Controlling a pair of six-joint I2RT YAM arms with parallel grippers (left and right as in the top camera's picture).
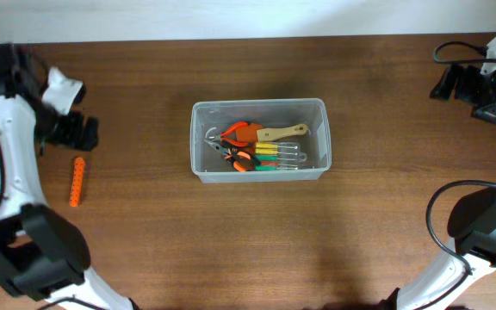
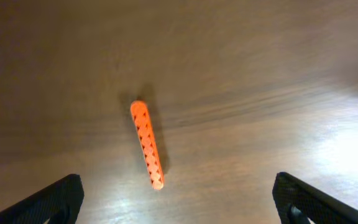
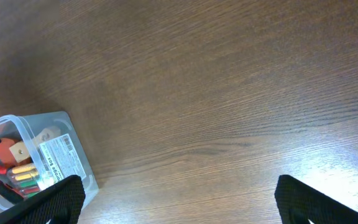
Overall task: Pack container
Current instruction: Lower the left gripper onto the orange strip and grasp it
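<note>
The clear plastic container [image 1: 320,138] stands at the table's middle, holding orange-handled pliers, a wooden-handled tool and several yellow-and-green tools. Its corner also shows in the right wrist view [image 3: 64,134]. An orange perforated stick [image 1: 77,181] lies on the table at the left, apart from the container. In the left wrist view the orange stick [image 2: 146,144] lies just ahead of my left gripper [image 2: 178,202], which is open and empty. My left gripper [image 1: 80,132] is above the stick in the overhead view. My right gripper [image 3: 179,202] is open and empty at the far right [image 1: 459,83].
Bare brown wooden table [image 1: 145,250] surrounds the container. A black cable [image 1: 442,211] loops by the right arm's elbow at the right edge. The arms reach in from the front edge.
</note>
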